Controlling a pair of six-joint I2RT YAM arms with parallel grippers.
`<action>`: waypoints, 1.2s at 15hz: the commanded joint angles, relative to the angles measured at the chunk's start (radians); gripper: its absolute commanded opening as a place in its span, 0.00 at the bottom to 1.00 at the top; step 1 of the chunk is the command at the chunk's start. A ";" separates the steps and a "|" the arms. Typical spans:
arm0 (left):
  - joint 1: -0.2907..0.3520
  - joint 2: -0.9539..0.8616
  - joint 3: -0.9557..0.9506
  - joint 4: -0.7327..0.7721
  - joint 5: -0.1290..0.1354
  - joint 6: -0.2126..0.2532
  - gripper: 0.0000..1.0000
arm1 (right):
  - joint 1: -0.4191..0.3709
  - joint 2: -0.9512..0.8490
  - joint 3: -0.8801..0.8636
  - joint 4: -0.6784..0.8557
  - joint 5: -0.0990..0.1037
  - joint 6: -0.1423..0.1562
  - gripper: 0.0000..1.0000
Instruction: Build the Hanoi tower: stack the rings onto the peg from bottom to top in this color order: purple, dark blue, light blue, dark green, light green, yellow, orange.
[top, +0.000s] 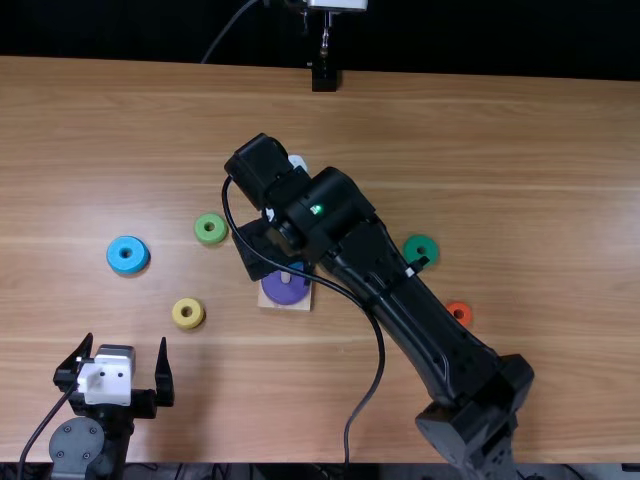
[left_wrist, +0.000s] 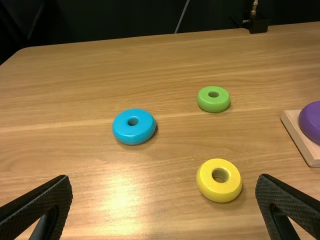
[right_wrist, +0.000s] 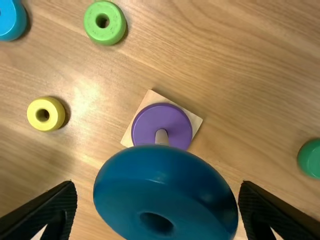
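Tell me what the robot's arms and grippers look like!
The right arm is black, with a black cable and a tiny green light. The left arm is black too, with a white block and round grey part. Both grippers have tapering black fingers.

This looks like a robotics lab: two robot arms, left (top: 78, 445) and right (top: 415, 315), at a wooden surface (top: 540, 150).

From where I stood, the bench (top: 540, 150) was of smooth wood with a soft shine. The base (left_wrist: 295, 130) seemed of paler, more matt wood. The dark blue ring (right_wrist: 165, 185) looked smooth and glossy, the left end effector (top: 126, 342) rather rough inside.
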 joint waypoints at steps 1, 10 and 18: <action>-0.001 -0.012 -0.108 -0.078 -0.002 0.002 1.00 | 0.014 0.030 0.033 0.001 0.003 -0.002 1.00; -0.001 -0.012 -0.108 -0.078 -0.002 0.002 1.00 | 0.009 0.029 0.122 0.022 0.010 -0.006 1.00; -0.001 -0.012 -0.108 -0.078 -0.002 0.002 1.00 | 0.002 0.013 0.259 0.011 0.016 -0.010 0.62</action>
